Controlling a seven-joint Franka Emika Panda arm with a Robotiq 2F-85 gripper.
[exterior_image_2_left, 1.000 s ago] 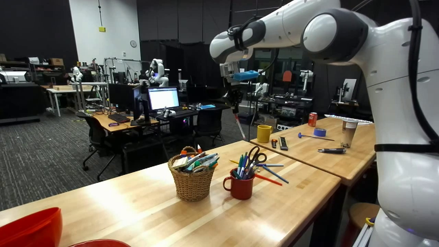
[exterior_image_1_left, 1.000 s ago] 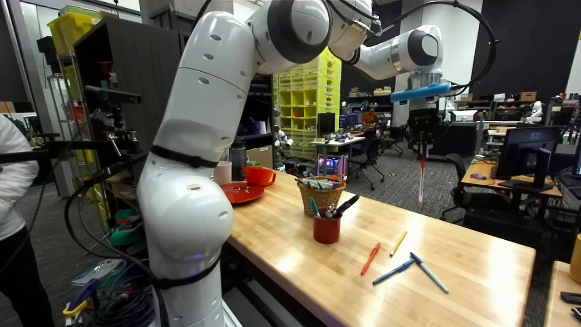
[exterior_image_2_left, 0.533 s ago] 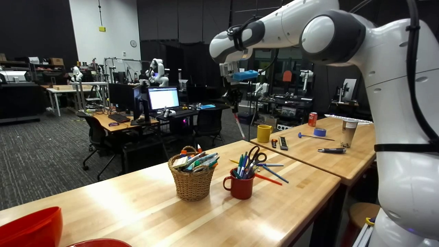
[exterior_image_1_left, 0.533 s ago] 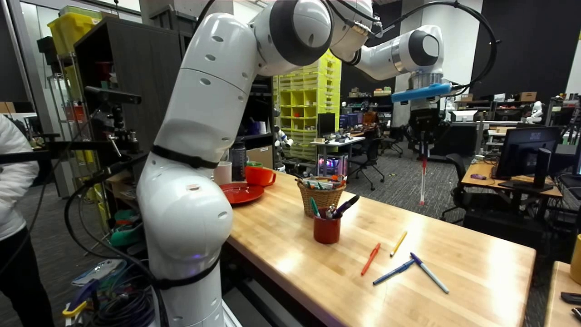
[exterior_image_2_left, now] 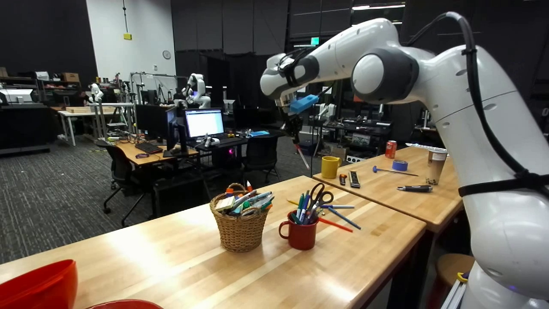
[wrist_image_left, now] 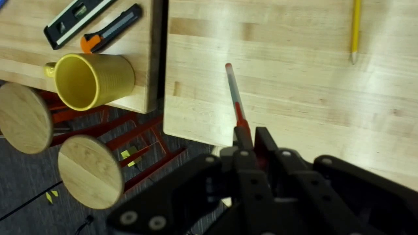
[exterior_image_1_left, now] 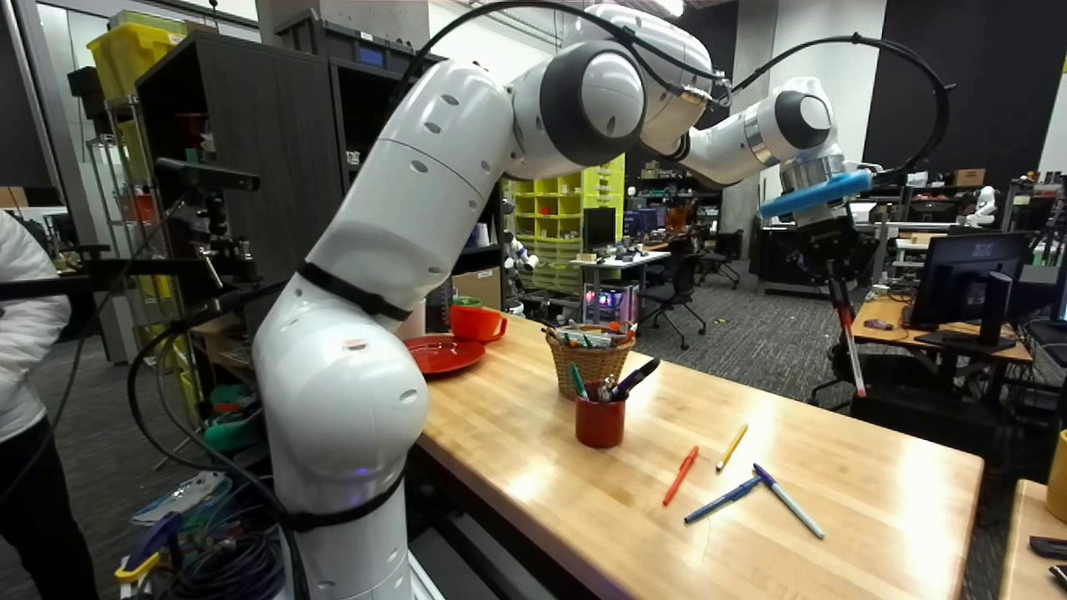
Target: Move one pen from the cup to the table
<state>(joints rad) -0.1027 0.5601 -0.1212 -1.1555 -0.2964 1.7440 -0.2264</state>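
My gripper (exterior_image_1_left: pixel 839 292) is shut on a slim pen (exterior_image_1_left: pixel 854 360) with a red grip and clear barrel. The pen hangs tilted below the fingers, in the air near the far end of the table (exterior_image_1_left: pixel 909 517). In the wrist view the pen (wrist_image_left: pixel 232 85) points away from the gripper (wrist_image_left: pixel 250 135) over the light wooden table (wrist_image_left: pixel 294 88). Its upper part is hidden between the fingers. The red cup (exterior_image_1_left: pixel 600 423) stands upright on the table, holding pens and scissors; it also shows in an exterior view (exterior_image_2_left: pixel 302 237), well away from the gripper (exterior_image_2_left: pixel 297 140).
A wicker basket (exterior_image_2_left: pixel 241 234) of pens stands beside the cup. A red pen (exterior_image_1_left: pixel 681 475), a yellow pencil (exterior_image_1_left: pixel 731 447) and two blue pens (exterior_image_1_left: pixel 788 500) lie on the table. A neighbouring table holds a yellow mug (wrist_image_left: pixel 94 80) and a utility knife (wrist_image_left: pixel 112 27).
The arm has reached outward and lower, and the gripper has tilted. The held pen has moved toward the table's far end, away from the cup. The cup and loose pens have not moved.
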